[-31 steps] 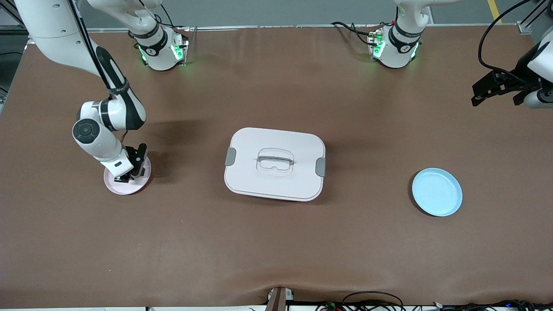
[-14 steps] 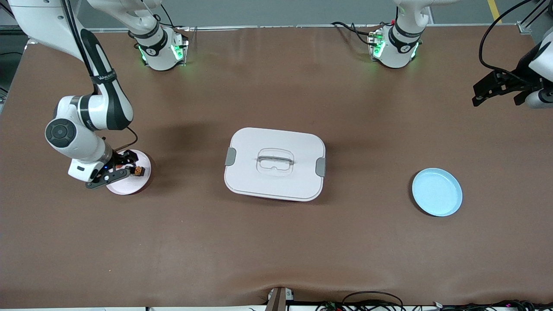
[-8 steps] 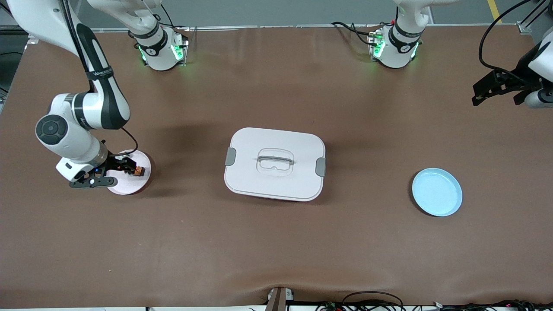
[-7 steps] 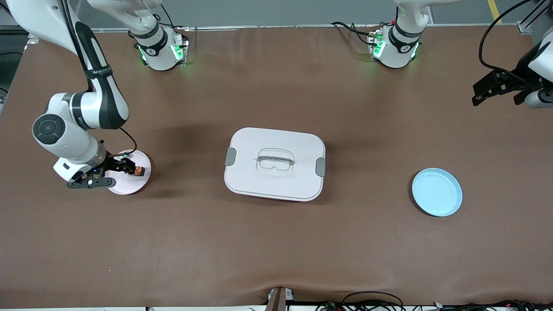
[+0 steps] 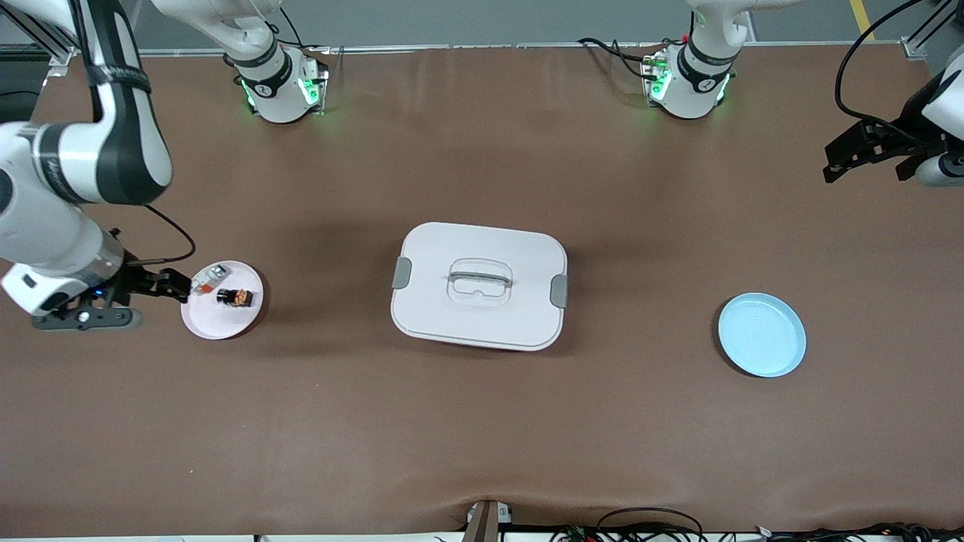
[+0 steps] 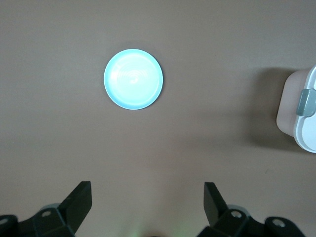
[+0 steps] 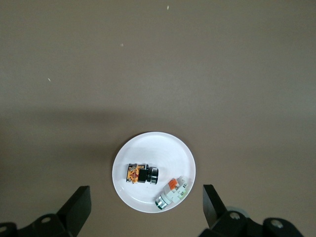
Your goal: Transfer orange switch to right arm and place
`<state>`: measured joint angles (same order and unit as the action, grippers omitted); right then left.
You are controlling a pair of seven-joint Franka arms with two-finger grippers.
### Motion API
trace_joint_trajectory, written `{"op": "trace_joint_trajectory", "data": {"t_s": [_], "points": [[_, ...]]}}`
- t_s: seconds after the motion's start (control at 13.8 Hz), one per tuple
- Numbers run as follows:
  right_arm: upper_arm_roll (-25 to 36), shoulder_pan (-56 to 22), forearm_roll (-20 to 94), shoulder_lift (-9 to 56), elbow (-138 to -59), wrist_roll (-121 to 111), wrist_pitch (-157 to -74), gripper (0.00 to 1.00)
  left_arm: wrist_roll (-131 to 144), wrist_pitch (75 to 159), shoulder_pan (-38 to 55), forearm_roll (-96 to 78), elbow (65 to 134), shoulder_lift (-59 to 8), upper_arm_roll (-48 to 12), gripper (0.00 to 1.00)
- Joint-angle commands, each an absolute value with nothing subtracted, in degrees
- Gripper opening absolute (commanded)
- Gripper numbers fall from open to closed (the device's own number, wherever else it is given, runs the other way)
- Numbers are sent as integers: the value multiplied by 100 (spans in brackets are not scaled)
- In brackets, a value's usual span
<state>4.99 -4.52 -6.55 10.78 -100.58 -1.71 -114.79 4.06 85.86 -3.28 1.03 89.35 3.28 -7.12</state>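
The orange switch (image 5: 235,297) lies on its side on a small pink plate (image 5: 218,322) toward the right arm's end of the table, next to a white-and-red component (image 5: 205,277). My right gripper (image 5: 128,299) is open and empty, raised beside the plate at its outer edge. In the right wrist view the switch (image 7: 140,174) and the component (image 7: 172,192) lie on the plate (image 7: 158,145) below the open right gripper (image 7: 145,187). My left gripper (image 5: 864,172) is open and empty, waiting high over the left arm's end of the table; its wrist view shows it (image 6: 148,185) wide open.
A white lidded box (image 5: 480,284) with grey clips sits mid-table; its corner shows in the left wrist view (image 6: 306,113). A pale blue plate (image 5: 761,335) lies empty toward the left arm's end, also in the left wrist view (image 6: 133,79). Cables run along the front edge.
My right gripper has let go of the orange switch on the pink plate, risen, and drawn away toward the right arm's end of the table. The left arm has not moved.
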Motion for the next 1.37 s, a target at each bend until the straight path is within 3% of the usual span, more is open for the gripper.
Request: {"op": "trace_joint_trajectory", "data": {"t_s": [0.0, 0.58, 0.87, 1.3], "points": [[501, -483, -580, 818, -9766, -97, -11076, 100, 431, 8508, -343, 70, 8965, 431, -729, 100], [501, -475, -571, -43, -9633, -97, -10601, 100, 659, 8534, -308, 44, 8965, 431, -747, 100], [501, -177, 112, -44, -8975, -166, -9723, 100, 650, 8534, -308, 44, 8965, 431, -747, 100], [388, -36, 132, -70, -8878, -184, -9284, 100, 598, 8534, -308, 53, 8939, 422, -747, 100]]}}
